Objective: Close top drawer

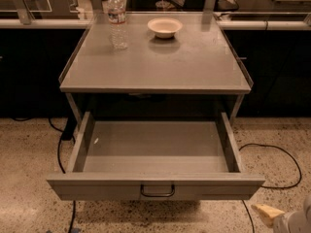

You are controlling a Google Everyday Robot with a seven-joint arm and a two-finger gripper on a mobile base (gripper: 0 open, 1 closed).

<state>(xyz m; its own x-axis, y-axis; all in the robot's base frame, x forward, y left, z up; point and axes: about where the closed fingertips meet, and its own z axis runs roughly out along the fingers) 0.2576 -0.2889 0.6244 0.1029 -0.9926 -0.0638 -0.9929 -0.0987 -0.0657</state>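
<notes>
**A:** Where do we log the top drawer?

**B:** We have it pulled far out from under the grey counter, so it's open and not yet closed. We can see its grey inside from above. Its flat front panel sits low in the view, facing us. There's a small dark wire handle at the centre of it.

**A:** And the claw?

**B:** We only get it in the bottom right corner, a tan tip plus a bit of grey body, cut off by the edge. It's low over the floor, to the right of the drawer front and apart from it. It isn't touching the handle. Whether it's open or closed, we cannot tell.

**A:** What do we note on the counter?

**B:** A clear water bottle stands upright near the back left. A small cream bowl sits to its right near the back middle, and the two are apart.

**A:** Anything on the floor?

**B:** It's speckled. We see a black cable looping to the right of the drawer and another dark cable running down on the left.
</notes>
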